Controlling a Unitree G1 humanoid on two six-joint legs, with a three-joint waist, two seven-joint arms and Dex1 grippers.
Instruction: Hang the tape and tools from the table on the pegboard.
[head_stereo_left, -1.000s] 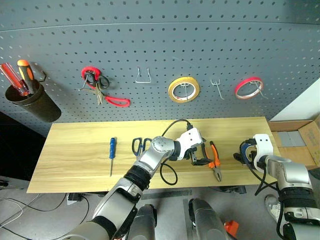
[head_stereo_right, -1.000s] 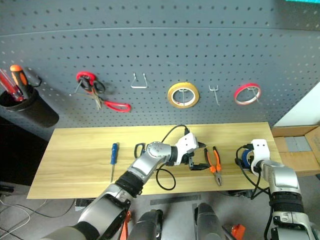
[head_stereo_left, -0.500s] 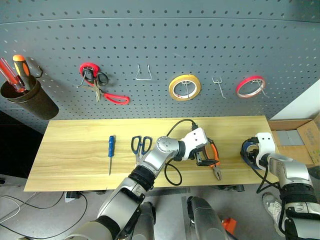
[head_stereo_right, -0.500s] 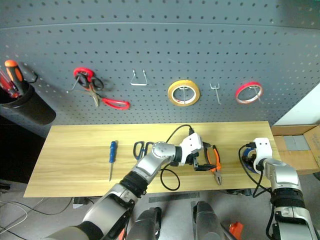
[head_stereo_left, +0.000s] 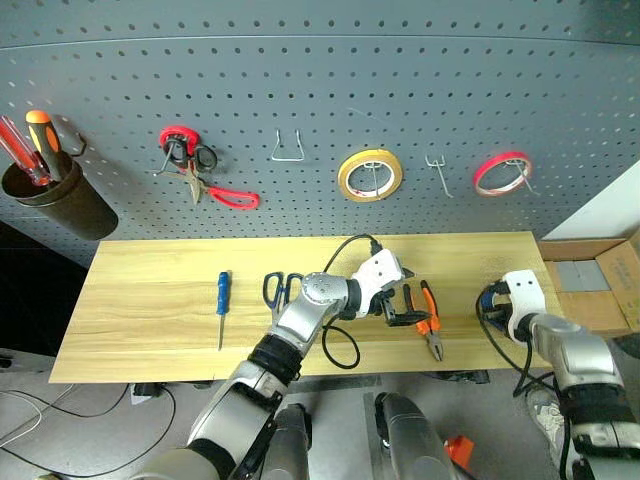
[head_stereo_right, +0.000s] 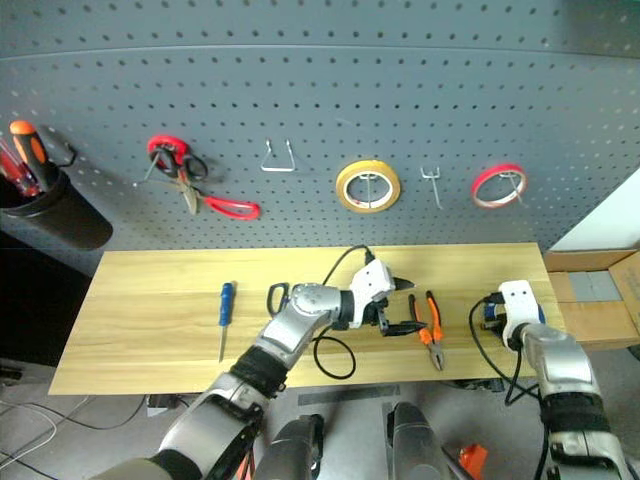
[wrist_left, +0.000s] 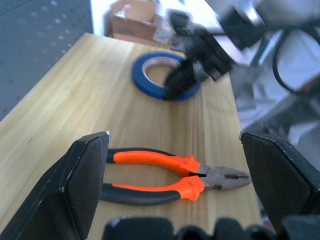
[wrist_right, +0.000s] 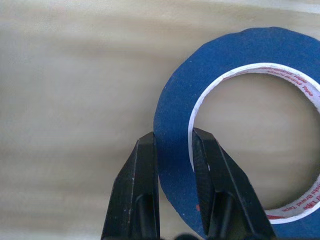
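Observation:
The blue tape (wrist_right: 240, 50) lies flat near the right end of the table (head_stereo_left: 150, 300). My right gripper (wrist_right: 174, 137) is shut on the tape's wall, one finger inside the ring and one outside. The left wrist view also has the tape (wrist_left: 150, 75) in it. The orange-and-black pliers (head_stereo_left: 430, 320) lie at mid-table. My left gripper (head_stereo_left: 405, 305) hovers open just left of them, its fingers (wrist_left: 85, 165) spread to either side of the pliers (wrist_left: 165, 175). The dark-handled scissors (head_stereo_left: 278, 290) are partly under my left arm. The blue screwdriver (head_stereo_left: 223, 305) lies further left. The pegboard (head_stereo_left: 320, 100) rises behind the table.
On the pegboard hang a yellow tape roll (head_stereo_left: 368, 175), a red tape roll (head_stereo_left: 499, 173) and red-handled scissors (head_stereo_left: 205, 180). A black cup (head_stereo_left: 55, 200) holds screwdrivers. Two hooks (head_stereo_left: 287, 150) (head_stereo_left: 434, 170) are bare. A cardboard box (head_stereo_left: 590, 280) sits to the right.
My right gripper has shut on the blue tape. The left gripper has stayed open beside the pliers. The camera has shifted slightly.

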